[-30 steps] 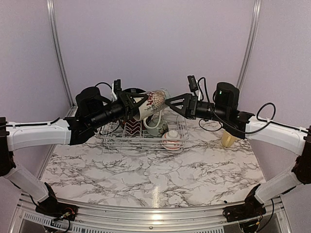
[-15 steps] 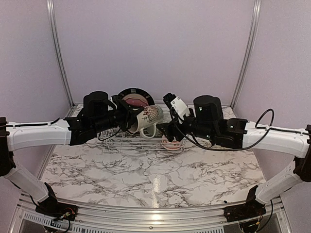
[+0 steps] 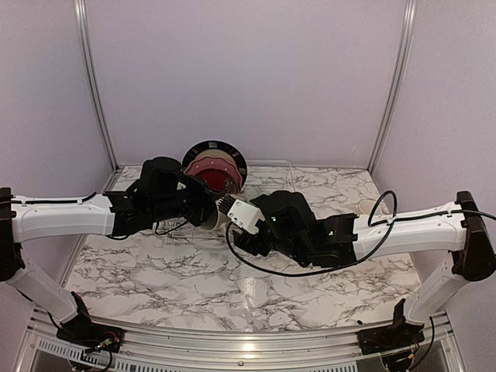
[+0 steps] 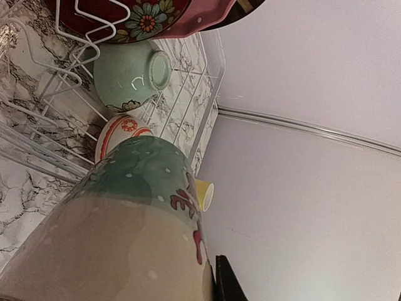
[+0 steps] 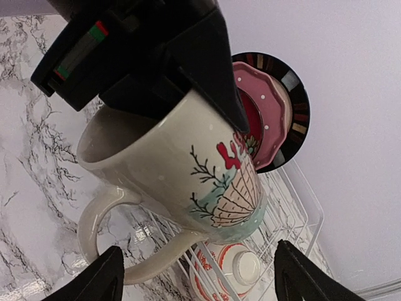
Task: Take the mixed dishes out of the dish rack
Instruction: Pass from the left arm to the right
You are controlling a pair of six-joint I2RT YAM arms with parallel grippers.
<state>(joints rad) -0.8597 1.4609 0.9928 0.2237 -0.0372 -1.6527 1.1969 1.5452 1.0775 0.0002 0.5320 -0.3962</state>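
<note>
My left gripper (image 3: 204, 209) is shut on the rim of a cream mug (image 5: 182, 169) painted with a shell and red coral, and holds it tilted above the near edge of the dish rack (image 5: 294, 207). The mug fills the lower left of the left wrist view (image 4: 125, 232). My right gripper (image 5: 200, 279) is open just below the mug, one finger on each side of its handle (image 5: 106, 232), touching nothing. Upright in the rack stand a black-rimmed plate (image 3: 215, 147), a pink dotted plate (image 5: 266, 100) and a flowered plate (image 4: 147, 19). A red-white bowl (image 5: 232, 276) lies upside down in the rack.
A pale green bowl (image 4: 128, 75) lies upside down in the rack beside the red-white one. A yellow mug (image 4: 205, 193) stands on the marble table beyond the rack's right end. Both arms cross over the table's middle. Lilac walls close the back and sides.
The left arm has brought the mug forward and down from above the rack. The right arm has swung left and down, and its open jaws now sit under the mug.
</note>
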